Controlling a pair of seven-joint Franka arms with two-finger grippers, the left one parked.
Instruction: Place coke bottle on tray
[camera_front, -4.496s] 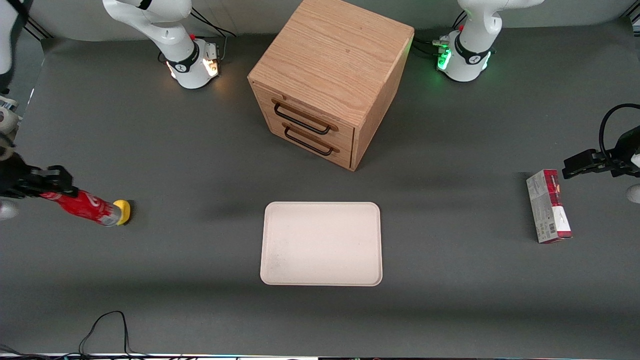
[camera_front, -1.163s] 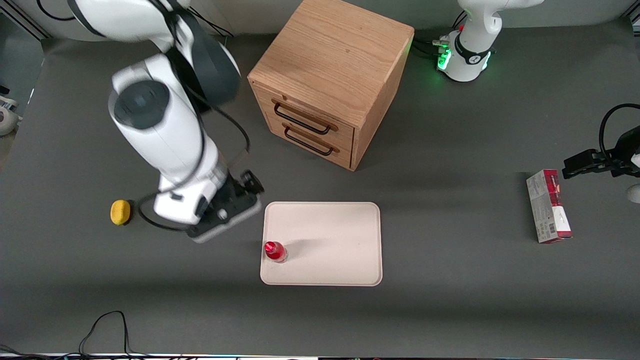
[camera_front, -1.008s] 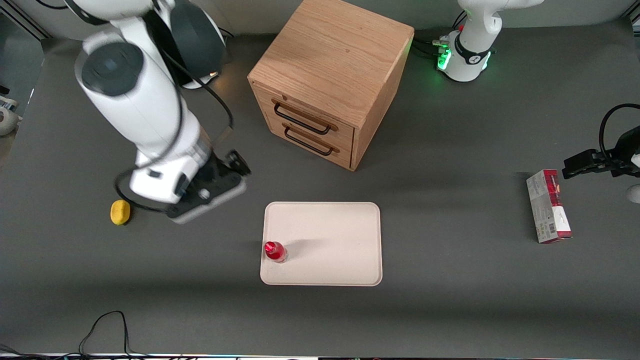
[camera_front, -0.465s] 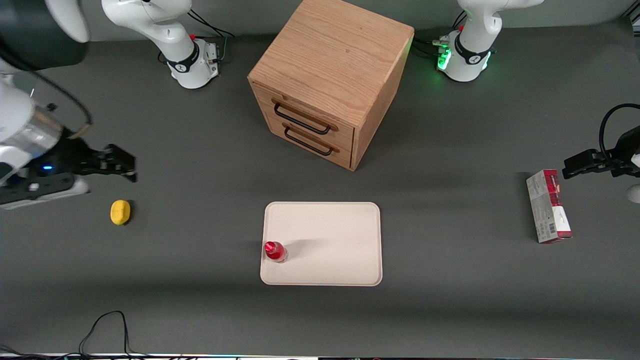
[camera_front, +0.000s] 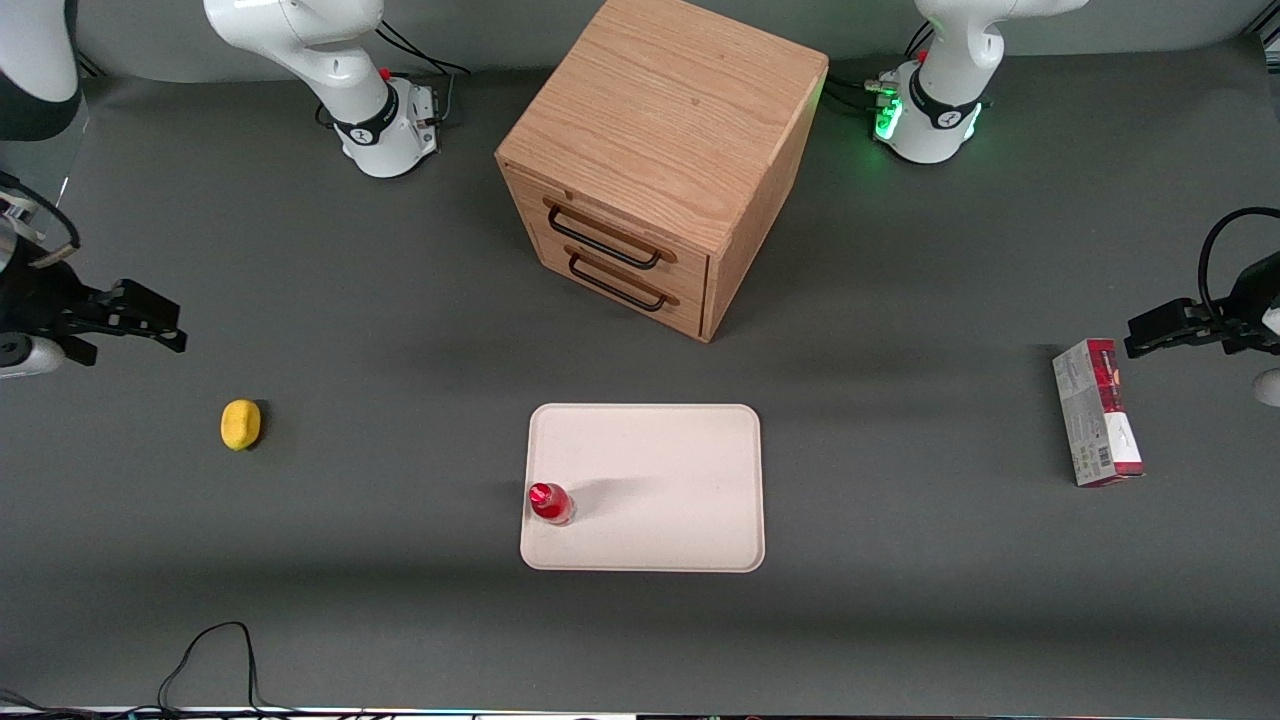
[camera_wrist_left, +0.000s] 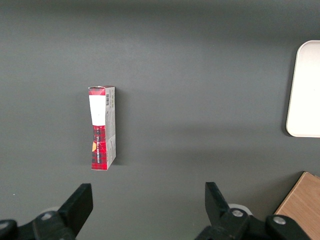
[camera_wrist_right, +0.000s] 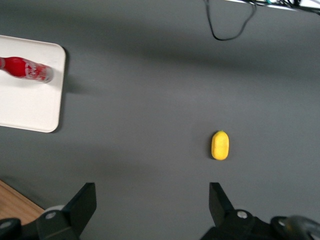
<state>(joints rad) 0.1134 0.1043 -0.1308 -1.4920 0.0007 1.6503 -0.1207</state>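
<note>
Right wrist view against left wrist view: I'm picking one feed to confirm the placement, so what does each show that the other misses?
Only the right wrist view shows the coke bottle standing on the tray, the yellow lemon-like object, a black cable, and the open gripper above bare table toward the working arm's end. Only the left wrist view shows the red-and-grey carton. Both show part of the tray's rim and a corner of the wooden cabinet.

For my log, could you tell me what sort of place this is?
Probably a robot lab bench: white arm bases bolted to a grey table, props like a wooden two-drawer cabinet, the open gripper hovering.
</note>
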